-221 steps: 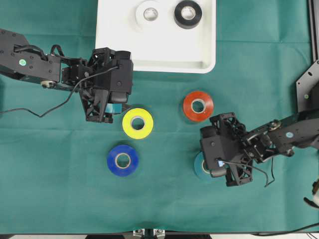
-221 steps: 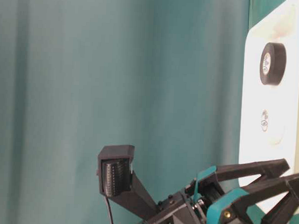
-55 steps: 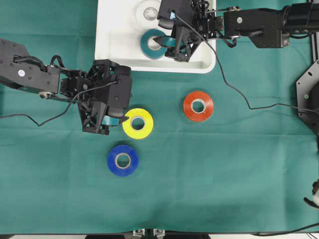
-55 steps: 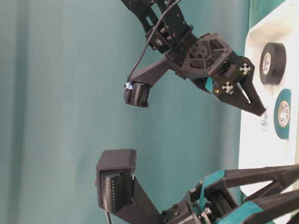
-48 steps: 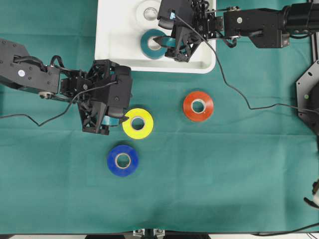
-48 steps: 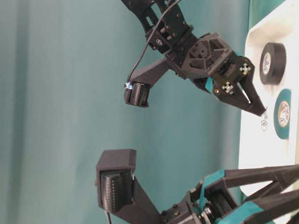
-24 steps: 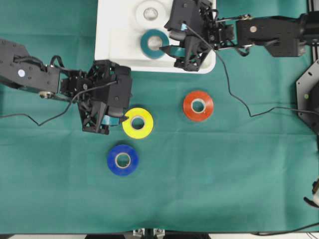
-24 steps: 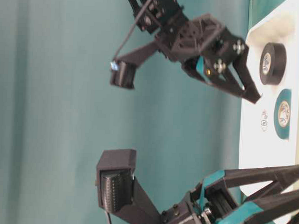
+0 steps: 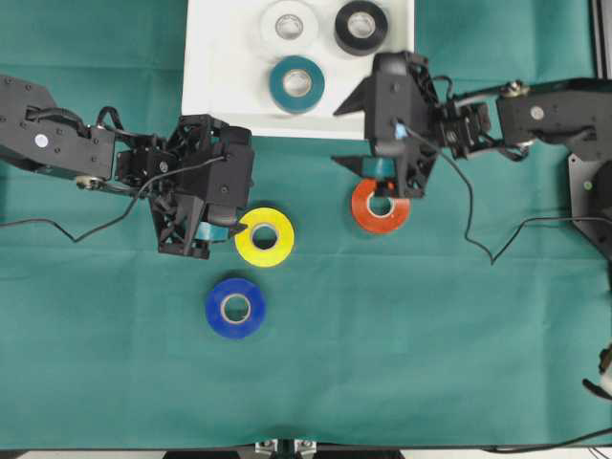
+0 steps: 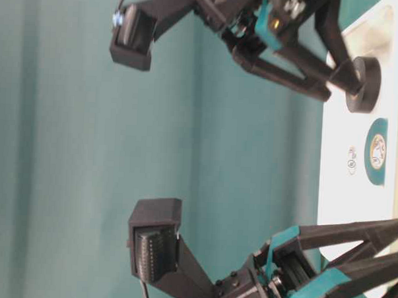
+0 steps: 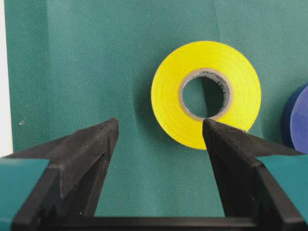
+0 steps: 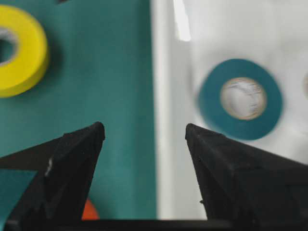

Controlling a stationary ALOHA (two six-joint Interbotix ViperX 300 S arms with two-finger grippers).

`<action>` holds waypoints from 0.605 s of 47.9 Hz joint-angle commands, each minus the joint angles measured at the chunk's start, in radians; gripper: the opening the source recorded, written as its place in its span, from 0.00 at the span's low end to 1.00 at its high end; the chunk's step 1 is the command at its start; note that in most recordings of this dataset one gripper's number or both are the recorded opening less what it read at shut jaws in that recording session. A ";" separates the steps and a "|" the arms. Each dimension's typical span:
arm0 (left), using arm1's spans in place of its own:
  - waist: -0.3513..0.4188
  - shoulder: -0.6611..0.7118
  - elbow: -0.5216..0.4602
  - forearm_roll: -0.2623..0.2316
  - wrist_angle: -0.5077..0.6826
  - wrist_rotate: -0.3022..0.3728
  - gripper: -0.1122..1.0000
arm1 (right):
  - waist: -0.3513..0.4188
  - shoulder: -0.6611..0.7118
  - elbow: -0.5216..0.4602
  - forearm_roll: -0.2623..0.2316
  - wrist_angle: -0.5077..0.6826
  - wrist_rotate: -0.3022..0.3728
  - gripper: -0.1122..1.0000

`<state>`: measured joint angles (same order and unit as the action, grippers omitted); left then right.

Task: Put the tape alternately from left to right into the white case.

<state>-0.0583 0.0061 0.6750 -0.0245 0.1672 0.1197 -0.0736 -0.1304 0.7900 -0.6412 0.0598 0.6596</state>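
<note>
Tape rolls lie in two groups on a green cloth (image 9: 459, 363). Inside the white case (image 9: 215, 86), at the top of the overhead view, rest three rolls: a white roll (image 9: 288, 26) and a black roll (image 9: 361, 26) side by side along the far edge, and a teal roll (image 9: 296, 83) just below the white one. Each lies flat, apart from the others.

On the cloth outside the case lie three more rolls, all flat. The yellow roll (image 9: 264, 236) sits left of centre, the blue roll (image 9: 235, 307) below it and slightly to the left, and the orange roll (image 9: 380, 207) to the right, partly covered by the right arm.

Left gripper (image 9: 232, 226): jaws spread wide, nothing between them. The wrist view shows the yellow roll just beyond the fingertips (image 11: 108, 132), with one finger overlapping the roll's near edge in the picture; contact cannot be confirmed. The edge of the blue roll appears at the right border of that view.

Right gripper (image 9: 349, 135): jaws spread wide, holding nothing. It hangs over the case's lower rim and the cloth beside it, above the orange roll. Its wrist view shows the case rim running between the two fingers, with the teal roll inside the case beyond the right finger and the yellow roll on the cloth to the left.
</note>
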 commanded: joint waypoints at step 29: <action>-0.008 -0.006 -0.021 -0.002 -0.011 -0.002 0.95 | 0.115 -0.048 0.048 0.006 -0.006 0.003 0.78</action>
<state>-0.0598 0.0077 0.6734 -0.0245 0.1672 0.1197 0.0383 -0.1580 0.8468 -0.6397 0.0598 0.6627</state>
